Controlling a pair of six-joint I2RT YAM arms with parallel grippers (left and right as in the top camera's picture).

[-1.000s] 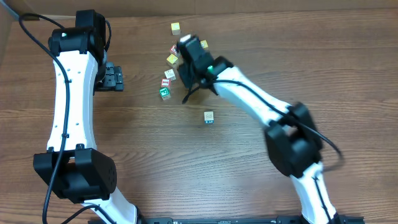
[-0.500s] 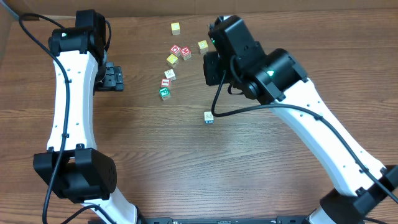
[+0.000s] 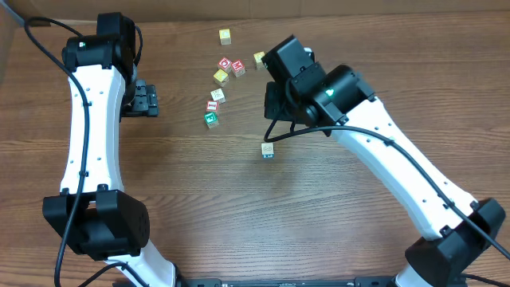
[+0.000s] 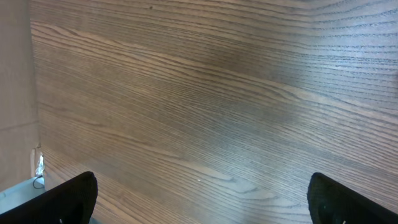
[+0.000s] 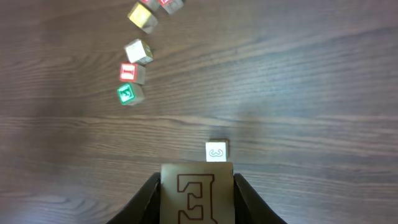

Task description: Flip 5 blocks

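**While the right claw [image 3: 273, 102] pinches an E block [image 5: 197, 194], the left claw [image 3: 144, 101] gapes**

As the overhead camera has it, the right claw hangs over the middle of the wooden table [image 3: 183, 207], its jaws hidden under the wrist. A blue-printed block [image 3: 268, 150] sits alone on the near side of it. To the left a short row runs whitish block [image 3: 217, 95], red-printed block [image 3: 212, 105], green-printed block [image 3: 210, 119], almost touching. Beyond them lie the yellow cubes [image 3: 225, 36] and red cubes [image 3: 238, 69]. The left claw is parked well apart, by the table's left side.

From the left wrist, only bare wood grain shows, with the two dark fingertips [image 4: 71, 198] spread to the frame's bottom corners and nothing between them.

From the right wrist, the jaws are clamped on the E block, one finger on each side, its pale face with a brown outlined letter turned to the camera. The blue-printed block lies on the table just past it, apart from the fingers. The row of three sits up and left.
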